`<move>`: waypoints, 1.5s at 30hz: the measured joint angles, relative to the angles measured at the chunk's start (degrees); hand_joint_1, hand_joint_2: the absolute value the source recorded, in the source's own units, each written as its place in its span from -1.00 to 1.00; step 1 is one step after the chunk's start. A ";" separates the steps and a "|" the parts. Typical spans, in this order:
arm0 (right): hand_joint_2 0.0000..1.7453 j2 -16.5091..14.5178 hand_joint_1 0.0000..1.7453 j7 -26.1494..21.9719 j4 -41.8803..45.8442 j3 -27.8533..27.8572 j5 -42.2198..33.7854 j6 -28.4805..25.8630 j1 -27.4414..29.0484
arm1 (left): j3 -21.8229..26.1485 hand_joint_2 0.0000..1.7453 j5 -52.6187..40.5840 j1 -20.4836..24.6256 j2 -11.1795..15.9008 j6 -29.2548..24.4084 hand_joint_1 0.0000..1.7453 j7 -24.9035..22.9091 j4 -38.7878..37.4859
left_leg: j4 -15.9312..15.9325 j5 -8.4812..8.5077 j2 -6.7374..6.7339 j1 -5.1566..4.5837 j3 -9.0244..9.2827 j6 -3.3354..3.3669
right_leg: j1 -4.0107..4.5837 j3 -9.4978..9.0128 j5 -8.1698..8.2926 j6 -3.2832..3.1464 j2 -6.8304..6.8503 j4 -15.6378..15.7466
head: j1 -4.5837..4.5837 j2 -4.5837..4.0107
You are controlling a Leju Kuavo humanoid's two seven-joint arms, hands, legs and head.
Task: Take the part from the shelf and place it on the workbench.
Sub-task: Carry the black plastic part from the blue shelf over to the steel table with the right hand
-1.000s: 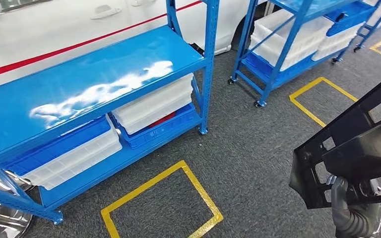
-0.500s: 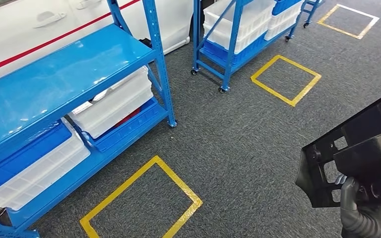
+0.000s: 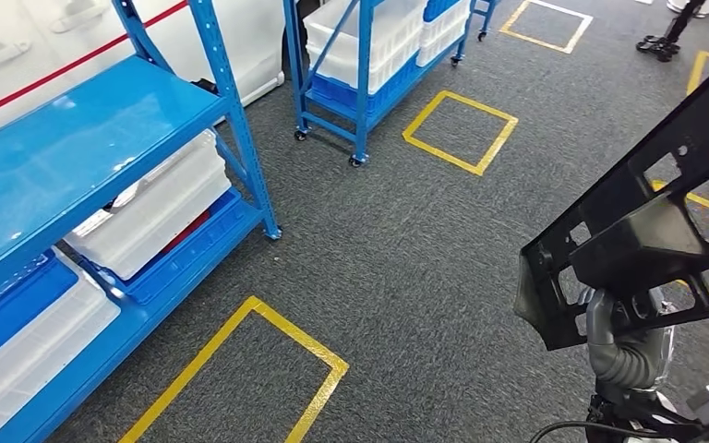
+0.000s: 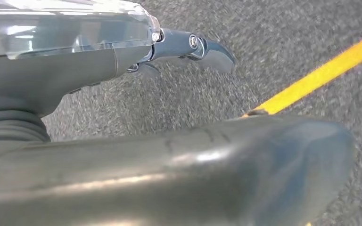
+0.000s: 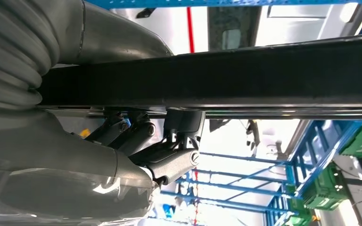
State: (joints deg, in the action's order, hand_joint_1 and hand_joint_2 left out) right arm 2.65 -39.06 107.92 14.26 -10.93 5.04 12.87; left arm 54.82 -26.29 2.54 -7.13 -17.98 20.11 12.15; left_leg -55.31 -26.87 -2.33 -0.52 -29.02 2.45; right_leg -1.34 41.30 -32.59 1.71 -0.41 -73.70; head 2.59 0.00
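The right hand (image 3: 620,343) grips the part (image 3: 651,231), a stiff, seemingly light openwork frame, by its lower bar, while the left hand (image 4: 188,47) hangs open.

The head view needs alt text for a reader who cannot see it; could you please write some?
The robot's right hand holds a large black part with cut-outs at lower right, over grey carpet marked with yellow tape squares. At left stands a blue shelf with white bins on its lower level; a second, wheeled blue rack with bins stands farther back.
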 joint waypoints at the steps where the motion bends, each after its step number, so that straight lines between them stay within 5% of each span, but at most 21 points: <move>1: 1.00 0.35 1.00 0.00 -0.19 -0.46 0.12 -0.28 0.08 | 0.10 -1.00 0.18 -0.01 -0.19 0.76 -1.00 0.07 -0.01 | -0.20 -0.06 -0.81 0.05 -0.15 -0.13 | -0.26 -1.04 1.06 0.30 0.33 1.35 | 0.00 0.00; 3: 1.00 1.10 1.00 0.00 -0.51 -1.30 0.42 -0.83 0.07 | 0.28 -1.00 0.44 -0.01 -0.49 2.27 -1.00 0.08 -0.03 | -0.90 -0.43 -2.26 0.14 -0.41 -0.69 | -0.51 -5.42 3.95 0.60 2.47 8.56 | -0.01 0.00; 5: 1.00 1.66 1.00 0.01 -0.74 -2.00 0.78 -1.20 0.09 | 0.33 -1.00 0.42 -0.02 -0.66 2.95 -1.00 -0.01 -0.04 | -1.78 -1.01 -3.38 0.03 -0.71 -1.54 | -0.27 -8.29 5.26 -0.01 4.28 13.83 | 0.00 0.00; 8: 1.00 2.23 1.00 0.01 -1.05 -2.96 1.02 -1.69 0.51 | 0.38 -1.00 0.39 0.09 -0.96 3.29 -1.00 -0.27 -0.04 | -2.11 -1.38 -4.79 0.05 -0.57 -2.58 | 0.12 -8.13 5.45 -1.44 3.01 14.42 | 0.01 0.00; 10: 1.00 2.63 1.00 -0.05 -1.15 -3.53 1.06 -2.24 0.82 | 0.45 -1.00 0.28 0.12 -1.07 3.37 -1.00 -0.73 -0.04 | -3.61 -2.79 -2.99 0.43 -1.02 -3.27 | 0.06 -7.83 5.83 -2.19 1.81 14.59 | 0.01 0.00; 12: 1.00 2.87 1.00 -0.11 -1.20 -4.10 0.98 -2.73 1.05 | 0.51 -1.00 -0.03 -0.05 -1.16 3.47 -1.00 -1.32 -0.04 | -9.33 -6.49 0.41 0.71 -3.50 -3.62 | 0.04 -7.44 6.14 -2.75 0.62 14.66 | -0.01 0.00; 15: 1.00 3.00 1.00 -0.14 -1.25 -4.63 0.84 -3.09 1.72 | 0.63 -1.00 -0.39 -0.41 -1.23 4.22 -1.00 -1.90 -0.06 | -18.56 -9.99 1.85 0.74 -7.62 -3.51 | 0.32 -6.93 6.45 -3.12 -1.61 14.63 | 0.00 0.00; 17: 1.00 3.03 1.00 -0.15 -1.25 -4.71 0.82 -3.13 2.22 | 0.68 -1.00 -0.62 -0.48 -1.24 4.72 -1.00 -2.03 -0.07 | -15.41 -7.10 2.36 0.74 -6.03 -3.11 | 0.43 -6.94 6.60 -3.02 -3.27 14.60 | -0.01 0.00; 19: 1.00 3.03 1.00 -0.19 -1.12 -4.71 0.81 -3.14 2.59 | 0.67 -1.00 -0.94 -0.52 -1.23 5.20 -1.00 -2.03 -0.07 | -7.48 -3.24 5.02 0.76 -2.36 -2.54 | 0.44 -6.94 6.78 -2.71 -4.85 14.54 | -0.01 0.00; 21: 1.00 3.02 1.00 -0.27 -0.82 -4.69 0.81 -3.14 3.05 | 0.66 -1.00 -1.34 -0.55 -1.25 5.55 -1.00 -1.97 -0.07 | -2.90 -1.97 7.15 0.68 -0.37 -2.23 | 0.29 -6.59 7.11 -2.09 -6.28 14.50 | -0.01 0.00; 23: 1.00 3.01 1.00 -0.32 -0.44 -4.57 0.81 -3.09 3.91 | 0.62 -1.00 -1.66 -0.47 -1.30 5.91 -1.00 -1.90 -0.07 | -2.14 -1.97 6.40 0.49 -0.08 -1.95 | 0.06 -6.15 7.63 -1.22 -7.71 14.74 | 0.01 0.00; 26: 1.00 2.95 1.00 -0.25 0.11 -4.00 0.81 -2.53 5.15 | 0.45 -1.00 -1.86 -0.44 -1.46 6.42 -1.00 -1.75 -0.07 | -0.92 -0.97 3.85 0.61 0.26 -0.84 | 0.26 -4.54 5.73 -0.68 -4.56 11.97 | -0.02 0.00; 28: 1.00 2.82 1.00 -0.15 0.30 -3.67 0.81 -2.15 5.36 | 0.38 -1.00 -1.90 -0.56 -1.50 6.46 -1.00 -1.69 -0.07 | -0.65 -0.74 2.03 0.42 0.10 -0.42 | 0.38 -1.51 1.79 -0.53 -1.05 5.27 | -0.05 0.00; 30: 1.00 2.65 1.00 -0.05 0.33 -3.51 0.81 -1.98 5.63 | 0.36 -1.00 -1.91 -0.63 -1.58 6.48 -1.00 -1.69 -0.07 | -0.74 -0.77 0.20 0.23 -0.15 -0.36 | 0.19 0.74 -0.32 -0.18 -0.11 -0.17 | -0.05 0.00; 31: 1.00 2.54 1.00 0.01 0.33 -3.43 0.81 -1.89 5.75 | 0.34 -1.00 -1.92 -0.62 -1.67 6.50 -1.00 -1.69 -0.07 | -0.82 -0.84 -0.69 0.19 -0.23 -0.39 | 0.09 0.41 0.15 -0.04 0.12 -0.13 | -0.05 0.00; 33: 1.00 2.30 1.00 0.10 0.34 -3.17 0.80 -1.58 5.83 | 0.26 -1.00 -2.04 -0.57 -1.90 6.60 -1.00 -1.71 -0.07 | -1.16 -1.13 -2.30 0.21 -0.25 -0.67 | -0.02 -3.54 3.18 0.08 1.60 6.03 | -0.05 0.00; 36: 1.00 1.70 1.00 0.28 0.56 -2.41 0.83 -0.59 5.86 | 0.02 -1.00 -2.54 -0.58 -2.10 7.10 -1.00 -1.83 -0.07 | -1.89 -1.87 -4.08 -0.14 -0.17 -1.57 | 0.55 -8.25 5.16 -0.69 4.80 14.18 | -0.05 0.00; 39: 1.00 0.71 1.00 0.50 0.91 -0.92 1.01 0.97 6.35 | -0.28 -1.00 -2.97 -0.43 -2.17 7.48 -1.00 -1.97 -0.07 | -2.05 -2.29 -5.31 -0.10 0.26 -2.43 | 0.72 -8.07 5.28 -1.76 3.28 14.75 | -0.05 0.00; 41: 1.00 -0.09 1.00 0.61 1.32 0.22 1.27 1.93 6.63 | -0.38 -1.00 -3.19 -0.44 -2.18 7.61 -1.00 -2.02 -0.07 | -4.26 -4.20 -3.08 0.23 -0.45 -3.01 | 0.45 -8.08 5.67 -2.50 1.97 15.15 | -0.04 0.00; 43: 1.00 -0.94 1.00 0.68 1.67 1.10 1.53 2.67 6.69 | -0.45 -1.00 -3.51 -0.61 -2.18 7.86 -1.00 -2.14 -0.07 | -10.92 -8.07 0.44 0.56 -3.28 -3.35 | 0.42 -7.93 5.93 -2.99 0.56 15.25 | -0.03 0.00; 45: 1.00 -1.72 1.00 0.80 1.77 1.90 1.73 3.28 6.78 | -0.57 -1.00 -3.79 -0.78 -2.19 8.21 -1.00 -2.32 -0.07 | -17.61 -10.48 1.71 0.68 -6.35 -3.44 | 0.57 -7.74 6.04 -3.15 -1.12 15.19 | -0.03 0.00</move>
State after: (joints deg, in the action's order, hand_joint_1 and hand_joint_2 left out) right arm 0.93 -38.25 109.68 16.16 -9.21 8.32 19.66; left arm 54.24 -30.08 1.76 -9.32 -9.77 17.80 12.09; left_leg -72.92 -37.35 -0.62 0.16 -35.37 -0.99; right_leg -0.77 33.57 -26.55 -1.44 -1.53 -58.51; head 2.56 0.00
